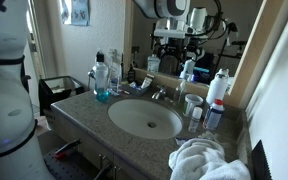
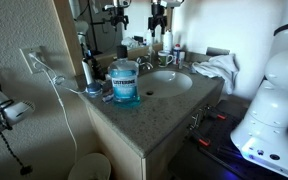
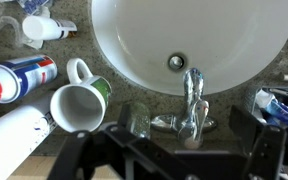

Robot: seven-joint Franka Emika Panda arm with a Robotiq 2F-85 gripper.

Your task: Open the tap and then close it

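In an exterior view, the chrome tap [image 1: 157, 93] sits at the counter's back edge, behind the oval basin [image 1: 142, 122], with a white towel [image 1: 209, 160] at a front corner. In an exterior view, a blue mouthwash bottle [image 2: 125, 80] stands near the counter's side edge. In the wrist view, the gripper [image 3: 174, 160] hangs above the tap, its jaws spread wide and empty.

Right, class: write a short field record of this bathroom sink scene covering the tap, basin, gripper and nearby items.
tap: chrome tap at the basin's edge, no water seen running
basin: white oval basin set in a speckled counter
gripper: gripper above the tap, open, holding nothing
beside tap: mug, clear pump bottle
elsewhere on counter: blue mouthwash bottle, white towel
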